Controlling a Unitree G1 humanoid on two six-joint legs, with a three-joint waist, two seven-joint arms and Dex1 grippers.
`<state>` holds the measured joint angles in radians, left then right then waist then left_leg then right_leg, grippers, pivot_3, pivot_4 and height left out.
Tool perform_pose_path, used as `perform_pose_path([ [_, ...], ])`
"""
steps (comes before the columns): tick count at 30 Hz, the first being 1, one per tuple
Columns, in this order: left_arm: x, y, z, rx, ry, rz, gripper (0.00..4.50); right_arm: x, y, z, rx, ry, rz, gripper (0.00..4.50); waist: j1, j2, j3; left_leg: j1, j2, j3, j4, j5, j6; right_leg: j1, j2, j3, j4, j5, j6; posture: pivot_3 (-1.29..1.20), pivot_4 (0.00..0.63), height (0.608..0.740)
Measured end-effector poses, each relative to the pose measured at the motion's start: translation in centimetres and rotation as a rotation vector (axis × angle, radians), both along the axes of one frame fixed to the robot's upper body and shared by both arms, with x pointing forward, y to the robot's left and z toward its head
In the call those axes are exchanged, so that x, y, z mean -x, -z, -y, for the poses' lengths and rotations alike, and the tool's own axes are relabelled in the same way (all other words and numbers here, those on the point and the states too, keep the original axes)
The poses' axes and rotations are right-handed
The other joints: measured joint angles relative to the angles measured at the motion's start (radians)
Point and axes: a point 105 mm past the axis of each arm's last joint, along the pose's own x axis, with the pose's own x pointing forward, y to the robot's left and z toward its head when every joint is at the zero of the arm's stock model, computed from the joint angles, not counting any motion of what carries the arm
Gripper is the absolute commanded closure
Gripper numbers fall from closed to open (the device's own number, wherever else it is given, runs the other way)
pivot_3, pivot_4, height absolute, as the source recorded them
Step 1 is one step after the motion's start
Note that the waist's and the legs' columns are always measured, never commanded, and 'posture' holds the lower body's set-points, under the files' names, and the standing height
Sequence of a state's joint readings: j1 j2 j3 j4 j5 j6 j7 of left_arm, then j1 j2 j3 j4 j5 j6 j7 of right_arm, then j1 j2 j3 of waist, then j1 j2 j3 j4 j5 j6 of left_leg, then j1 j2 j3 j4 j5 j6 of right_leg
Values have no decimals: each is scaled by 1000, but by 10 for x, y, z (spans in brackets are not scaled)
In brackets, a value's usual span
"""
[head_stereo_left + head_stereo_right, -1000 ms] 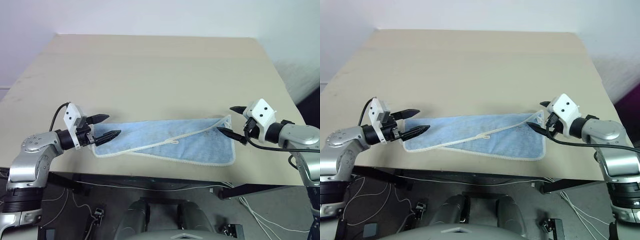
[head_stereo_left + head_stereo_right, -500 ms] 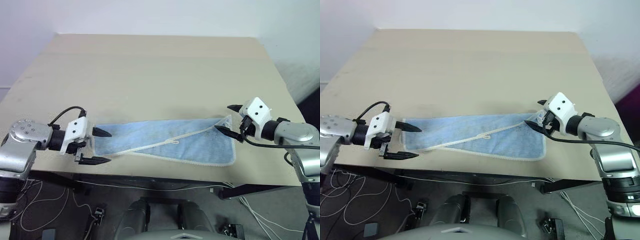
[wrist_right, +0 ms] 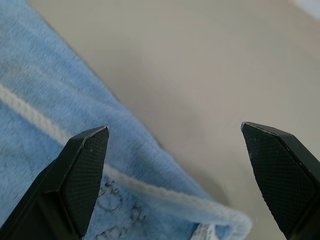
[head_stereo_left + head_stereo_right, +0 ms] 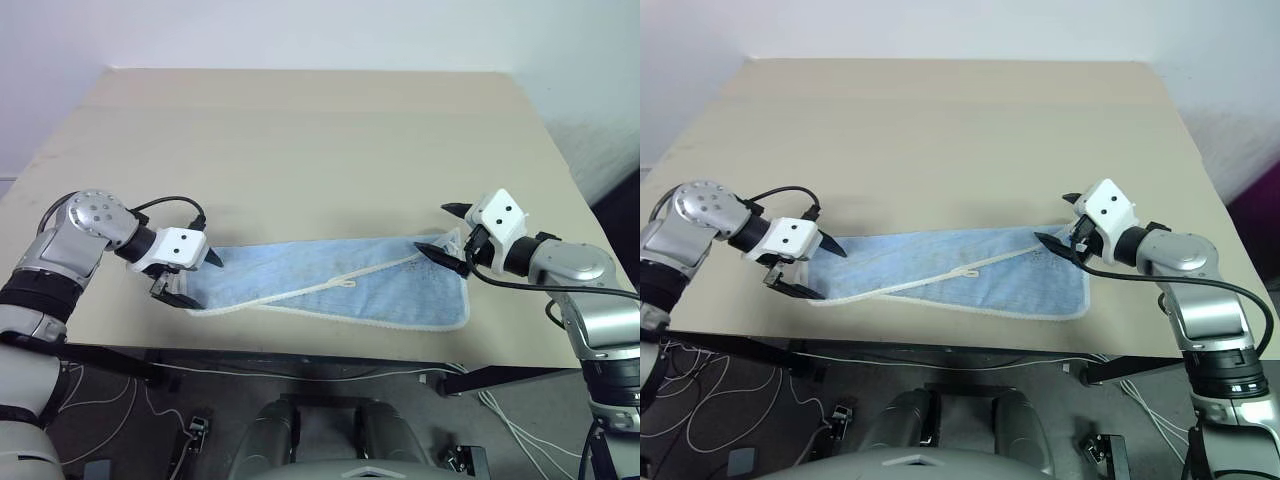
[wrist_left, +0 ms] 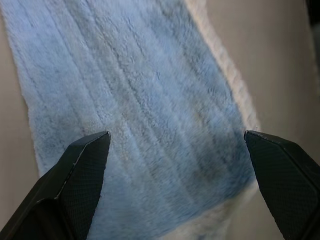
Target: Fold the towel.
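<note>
I've got the towel (image 4: 330, 285) lying folded lengthwise along the near edge of the table (image 4: 300, 130), with my left gripper (image 4: 186, 279) spread wide over its left end and my right gripper (image 4: 449, 237) just as wide at the far right corner, neither clamped on anything. The risk I see is pinching only the top layer, which would peel the fold apart. The near hem sits close to the table edge, so a dragging grab could slide it off.
</note>
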<state>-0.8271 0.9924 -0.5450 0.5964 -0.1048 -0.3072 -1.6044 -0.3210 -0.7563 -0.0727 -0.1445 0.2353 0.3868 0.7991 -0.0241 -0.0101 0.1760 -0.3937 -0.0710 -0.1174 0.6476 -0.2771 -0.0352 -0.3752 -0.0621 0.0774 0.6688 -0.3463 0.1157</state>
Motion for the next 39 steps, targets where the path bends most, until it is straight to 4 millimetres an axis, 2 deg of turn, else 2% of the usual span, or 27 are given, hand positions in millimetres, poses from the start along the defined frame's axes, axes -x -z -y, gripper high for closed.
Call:
perform_pose_path([
  [10,8,4,-9,-121,66,-61,0,-1,3,2,-6,2,-18,41,1,0,0,0,0,0,2,1,1,0,0,0,3,0,0,0,150,740],
  [13,17,2,-16,-149,77,-85,0,0,5,3,-7,7,-29,41,-7,0,0,0,0,0,2,1,1,0,0,0,3,0,0,0,150,740],
  [18,30,-10,-8,-128,141,-81,0,1,7,7,-8,17,-38,41,-18,-1,0,0,0,0,3,1,1,1,0,0,4,0,0,0,150,740],
  [27,42,7,-11,-160,187,-103,0,2,10,8,-7,20,-45,41,-20,-1,0,1,0,0,6,2,2,0,1,0,10,0,0,0,150,740],
  [34,39,13,-12,-174,210,-33,0,2,9,7,-7,19,-44,41,-18,-1,0,2,0,0,7,2,2,0,0,0,12,0,0,0,150,740],
  [37,35,14,-11,-171,220,5,577,2,9,7,-7,18,-43,0,-14,0,0,3,-1,0,7,4,3,1,0,0,14,0,0,0,150,740],
  [39,32,15,-10,-160,212,22,1201,1,8,7,-7,17,-42,0,-15,0,0,3,-1,0,7,4,3,1,0,0,14,0,0,0,150,740],
])
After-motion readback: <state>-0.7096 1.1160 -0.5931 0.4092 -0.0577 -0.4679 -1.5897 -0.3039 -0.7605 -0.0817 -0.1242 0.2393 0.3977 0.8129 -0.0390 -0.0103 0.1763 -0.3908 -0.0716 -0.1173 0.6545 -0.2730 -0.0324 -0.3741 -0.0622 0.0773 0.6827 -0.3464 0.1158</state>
